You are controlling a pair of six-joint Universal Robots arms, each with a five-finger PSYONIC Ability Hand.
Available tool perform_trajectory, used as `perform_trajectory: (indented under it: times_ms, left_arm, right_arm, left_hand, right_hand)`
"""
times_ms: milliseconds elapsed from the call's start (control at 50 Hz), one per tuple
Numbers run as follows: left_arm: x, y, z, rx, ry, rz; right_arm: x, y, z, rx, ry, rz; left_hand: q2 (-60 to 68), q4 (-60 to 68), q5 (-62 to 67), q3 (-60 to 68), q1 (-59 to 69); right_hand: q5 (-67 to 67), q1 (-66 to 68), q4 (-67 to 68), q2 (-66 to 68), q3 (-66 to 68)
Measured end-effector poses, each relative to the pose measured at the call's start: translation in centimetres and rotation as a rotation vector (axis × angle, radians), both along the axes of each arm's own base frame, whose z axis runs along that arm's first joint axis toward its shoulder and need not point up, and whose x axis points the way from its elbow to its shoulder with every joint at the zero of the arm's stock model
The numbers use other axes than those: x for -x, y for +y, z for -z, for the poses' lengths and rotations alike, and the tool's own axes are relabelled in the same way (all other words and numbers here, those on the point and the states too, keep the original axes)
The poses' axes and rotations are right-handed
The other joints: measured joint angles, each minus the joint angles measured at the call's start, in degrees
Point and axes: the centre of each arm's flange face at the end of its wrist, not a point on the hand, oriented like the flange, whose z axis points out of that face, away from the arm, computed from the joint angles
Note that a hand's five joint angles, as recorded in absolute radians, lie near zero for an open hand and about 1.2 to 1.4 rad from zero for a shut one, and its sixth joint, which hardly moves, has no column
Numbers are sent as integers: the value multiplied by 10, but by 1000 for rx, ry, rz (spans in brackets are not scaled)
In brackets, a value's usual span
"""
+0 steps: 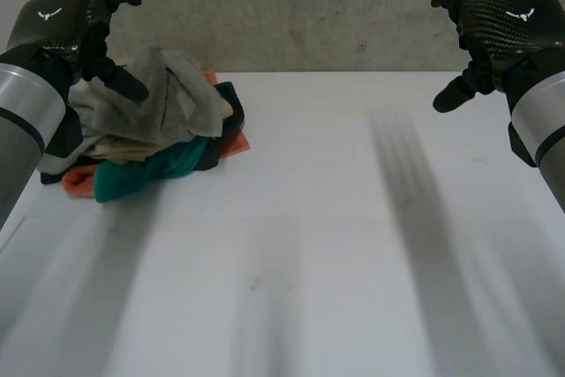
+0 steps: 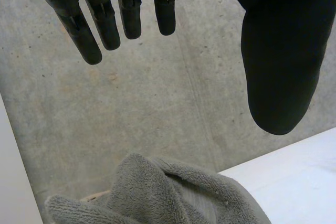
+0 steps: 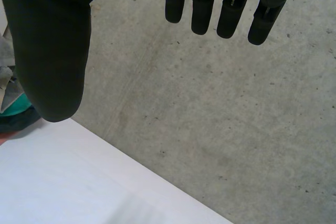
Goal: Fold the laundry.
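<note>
A heap of laundry [image 1: 154, 125] lies at the table's far left: a grey towel [image 1: 168, 94] on top, with teal [image 1: 132, 174], orange and black pieces under it. My left hand [image 1: 75, 19] hovers above the heap's left side, open, holding nothing; its wrist view has the straight fingers [image 2: 105, 19] and thumb over the grey towel [image 2: 157, 195]. My right hand [image 1: 494, 28] is raised at the far right, well away from the heap, open and empty. In its wrist view the fingers [image 3: 231, 9] are straight and a bit of the heap [image 3: 10, 108] peeks out beside the thumb.
The white table [image 1: 335, 218] stretches wide in front and to the right of the heap. A grey concrete wall [image 1: 309, 6] runs along the table's far edge.
</note>
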Motion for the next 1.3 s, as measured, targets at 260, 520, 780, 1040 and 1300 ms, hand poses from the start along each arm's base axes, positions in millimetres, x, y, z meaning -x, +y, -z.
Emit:
perform_trajectory:
  times_ms: [260, 520, 780, 1040, 1300]
  left_arm:
    - [3, -28, 10, 43, -62, -26]
    - [-25, -146, 96, 137, -590, -209]
    - [23, -138, 97, 249, -604, -48]
    - [76, -17, -3, 273, -49, 231]
    - [160, 69, 121, -144, -47, 691]
  right_arm:
    - [0, 0, 0, 7, 7, -6]
    - [-1, 0, 1, 4, 9, -11]
    - [0, -3, 5, -4, 17, -5]
    - [3, -5, -3, 19, 8, 7]
    - [5, -8, -3, 22, 15, 16]
  left_hand:
    - [-59, -65, -52, -57, -65]
    - [-59, -65, -52, -57, -65]
    - [504, 503, 467, 500, 478]
    - [509, 506, 467, 506, 478]
    - [363, 371, 344, 362, 330]
  right_hand:
    - [-50, -46, -56, -59, -55]
    - [-50, -46, -56, -59, -55]
    - [-50, -46, -56, -59, -55]
    - [-50, -46, -56, -59, -55]
    - [-50, -46, -56, -59, -55]
